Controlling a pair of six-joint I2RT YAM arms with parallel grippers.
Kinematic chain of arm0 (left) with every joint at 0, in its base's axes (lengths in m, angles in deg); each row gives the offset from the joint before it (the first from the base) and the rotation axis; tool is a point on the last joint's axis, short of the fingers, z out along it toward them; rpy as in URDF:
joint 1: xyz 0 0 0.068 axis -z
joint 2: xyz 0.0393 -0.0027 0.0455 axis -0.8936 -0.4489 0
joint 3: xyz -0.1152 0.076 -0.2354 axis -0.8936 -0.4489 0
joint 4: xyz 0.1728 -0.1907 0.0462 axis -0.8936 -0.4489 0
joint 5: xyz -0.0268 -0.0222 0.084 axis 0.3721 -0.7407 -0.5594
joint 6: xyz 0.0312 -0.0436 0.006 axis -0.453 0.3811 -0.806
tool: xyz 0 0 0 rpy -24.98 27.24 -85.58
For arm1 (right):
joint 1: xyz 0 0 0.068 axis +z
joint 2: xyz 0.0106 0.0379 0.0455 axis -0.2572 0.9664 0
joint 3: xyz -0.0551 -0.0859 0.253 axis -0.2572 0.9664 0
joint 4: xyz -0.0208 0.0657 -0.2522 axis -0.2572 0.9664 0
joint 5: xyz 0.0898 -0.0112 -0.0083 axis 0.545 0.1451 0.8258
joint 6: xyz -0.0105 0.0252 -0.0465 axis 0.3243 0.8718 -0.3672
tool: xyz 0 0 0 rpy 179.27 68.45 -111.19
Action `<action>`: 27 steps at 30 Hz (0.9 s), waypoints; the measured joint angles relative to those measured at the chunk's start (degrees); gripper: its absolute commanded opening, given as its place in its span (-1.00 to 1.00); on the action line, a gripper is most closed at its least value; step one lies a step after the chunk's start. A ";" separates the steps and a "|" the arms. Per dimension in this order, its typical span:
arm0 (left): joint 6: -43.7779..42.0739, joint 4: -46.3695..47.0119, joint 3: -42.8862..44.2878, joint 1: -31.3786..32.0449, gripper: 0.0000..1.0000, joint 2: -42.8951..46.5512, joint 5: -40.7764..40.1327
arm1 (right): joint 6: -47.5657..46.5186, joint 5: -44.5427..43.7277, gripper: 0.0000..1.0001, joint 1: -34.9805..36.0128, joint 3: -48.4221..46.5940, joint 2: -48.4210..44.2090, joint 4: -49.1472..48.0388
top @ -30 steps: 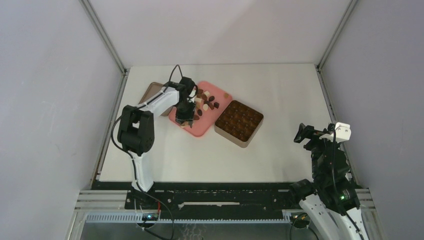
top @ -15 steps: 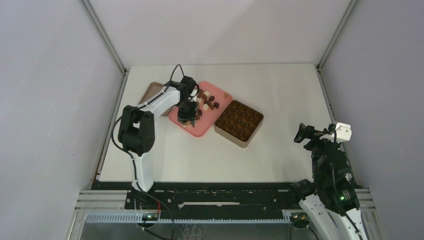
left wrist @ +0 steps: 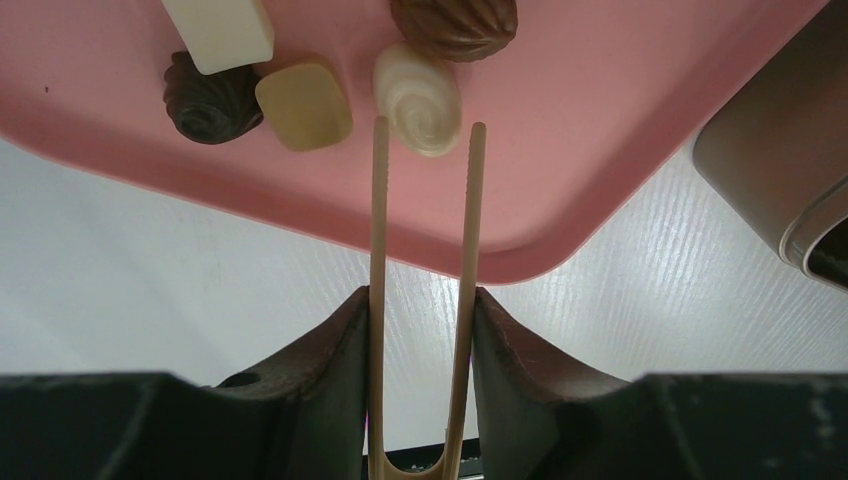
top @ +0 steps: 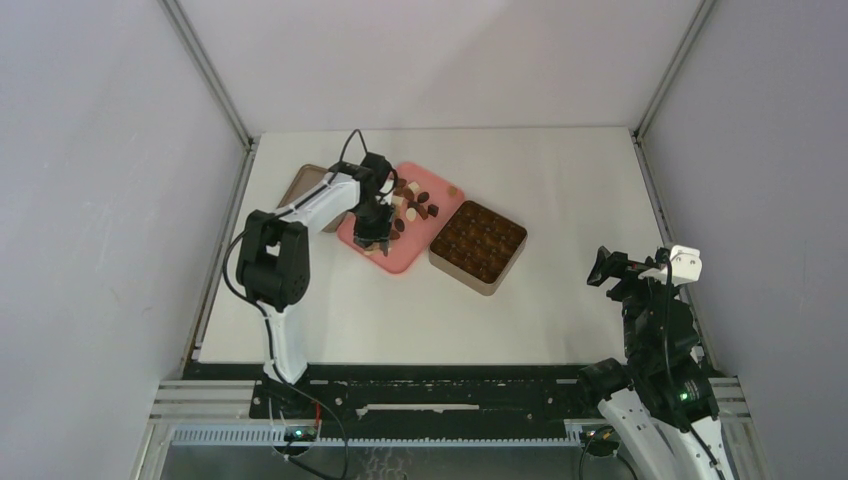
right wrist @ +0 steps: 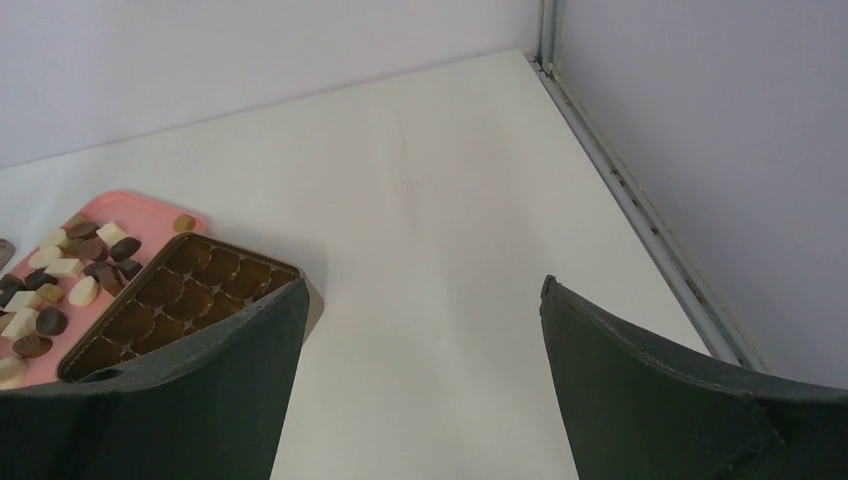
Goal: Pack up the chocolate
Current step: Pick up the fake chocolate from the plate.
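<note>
Leftmost, at about nine o'clock of the white table [top: 560, 200], a tan rectangular lid-like piece [top: 299, 186] lay partly hidden behind the left arm. Just to its three o'clock sat the pink, round-cornered plastic tray [top: 404, 259], and on it lay the chocolate [top: 412, 205]: small dark brown, mid brown and cream-white pieces, gathered toward the tray's twelve o'clock end. The left gripper [top: 375, 238] hung over the tray's six o'clock end, its jaws clenched on the thin pair of wooden tongs [left wrist: 465, 250]. In the left wrist view the tong tips stood apart, flanking the near end of a cream-white swirled candy [left wrist: 418, 84]; whether they touched it could not be told. A tan square candy [left wrist: 303, 103] lay just at that candy's nine o'clock, and a dark brown ridged one [left wrist: 207, 97] further the same way. At the tray's four o'clock, just beside it, stood the square tan tin [top: 478, 242] with its dark gridded insert. Well apart, toward four o'clock of the table, the right gripper [top: 604, 268] hovered with its jaws released wide, grasping nothing.
</note>
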State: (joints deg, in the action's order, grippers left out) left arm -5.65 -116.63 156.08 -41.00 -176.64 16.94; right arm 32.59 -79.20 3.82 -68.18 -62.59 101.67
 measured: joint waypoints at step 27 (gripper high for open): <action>0.37 0.26 -0.13 0.00 -0.63 -2.19 0.07 | -0.02 0.61 0.88 -0.72 0.35 -0.35 -0.87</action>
State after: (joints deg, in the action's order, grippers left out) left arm -5.28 -116.37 155.95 -41.00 -178.83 17.00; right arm 32.57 -78.59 3.09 -67.83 -62.94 100.79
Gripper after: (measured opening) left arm 0.382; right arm 0.936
